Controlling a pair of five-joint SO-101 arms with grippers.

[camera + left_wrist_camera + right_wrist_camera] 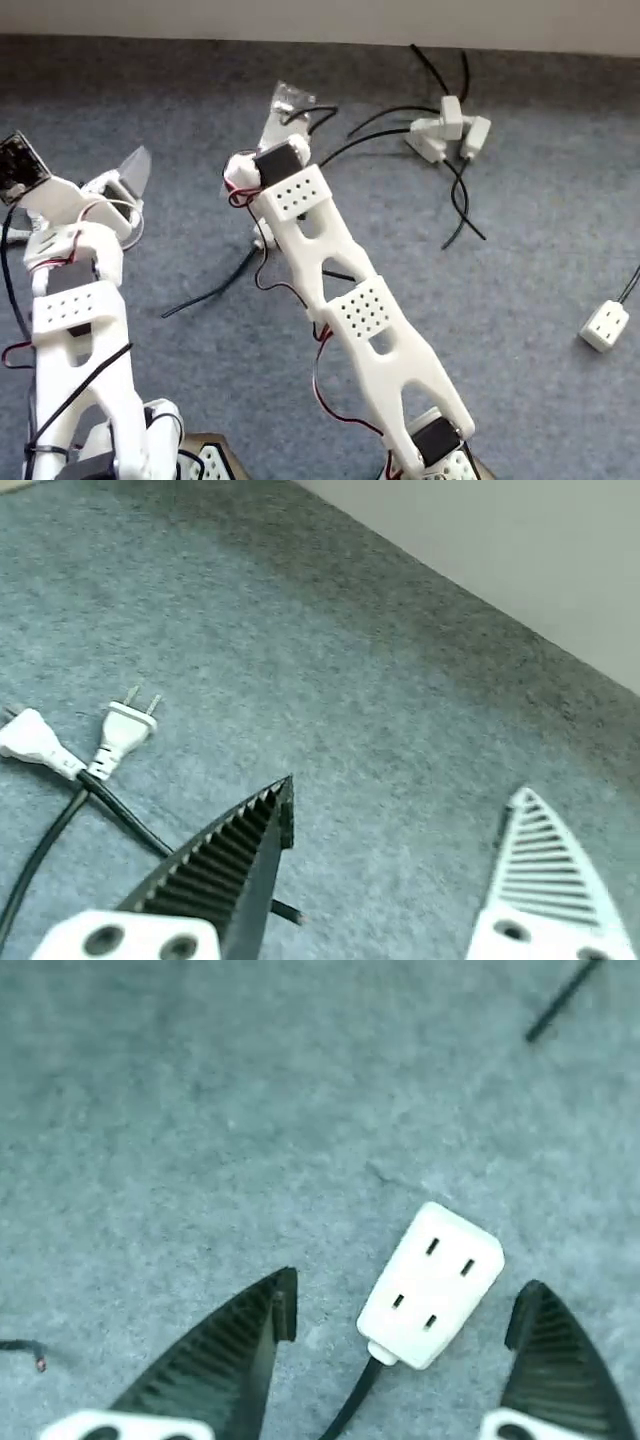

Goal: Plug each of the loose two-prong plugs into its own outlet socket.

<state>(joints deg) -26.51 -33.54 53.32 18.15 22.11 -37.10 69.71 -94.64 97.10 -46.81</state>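
Your right gripper [408, 1288] stood with its fingers spread wide. The white outlet block [430, 1285] lay between them on the grey carpet [200, 1110], touched by neither. Its slotted face was up, showing two pairs of slots, and its black cord [350, 1405] ran off toward the bottom edge of the frame.

The step in hand looked to me like taking hold of that block. To do it well, you would have wanted the block centred between the fingers before closing. It sat skewed to the line of the fingers, so a turn of the wrist first would probably have squared the grip. Closing across the narrower sides would have left the slots uncovered, and the cord needed to be kept out from under the pads.

Your left gripper [402, 792] was also wide open over bare carpet, holding nothing.

By count, two loose plugs lay at the middle left of the left wrist view. One was a two-prong plug [125, 725] with its prongs pointing to the upper right. The second plug [30, 738] lay just beside it at the left edge.

In the high view a second outlet block [605, 325] lay at the right edge. A cluster of white fittings [447, 128] sat at the upper right, too tangled to count.
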